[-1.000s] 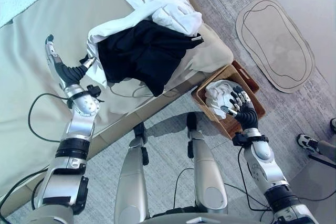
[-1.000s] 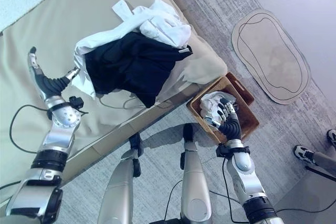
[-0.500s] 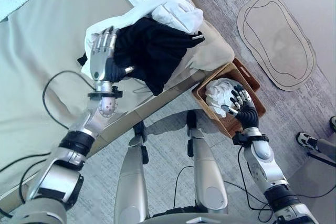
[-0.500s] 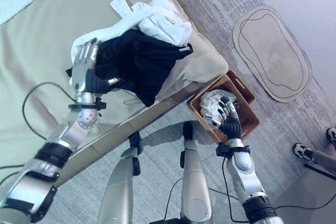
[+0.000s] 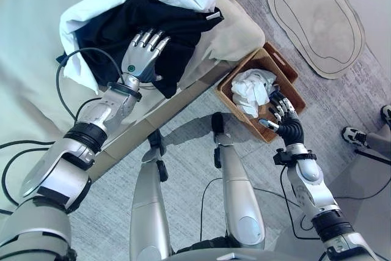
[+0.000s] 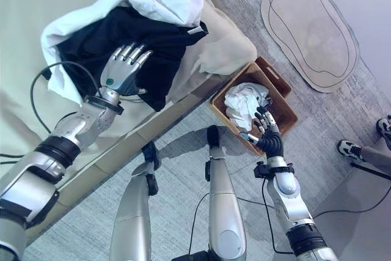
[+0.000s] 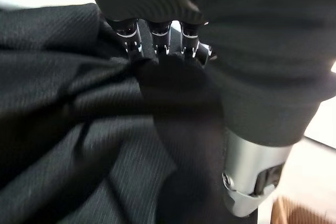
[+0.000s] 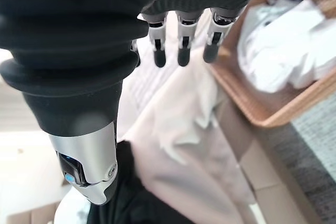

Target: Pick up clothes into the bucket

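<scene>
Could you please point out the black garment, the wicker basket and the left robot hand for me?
black garment [image 5: 116,29], left eye view, on its upper spread.
wicker basket [image 5: 286,71], left eye view, on its far rim.
left robot hand [image 5: 137,65], left eye view, on its back.

We see soft, even daylight on the bed [image 5: 36,22] and floor [image 5: 183,151] with pale shadows under the bed's edge, while up close the black cloth [image 7: 63,129] looks dim and the basket [image 8: 283,106] is blurry and washed out.
</scene>
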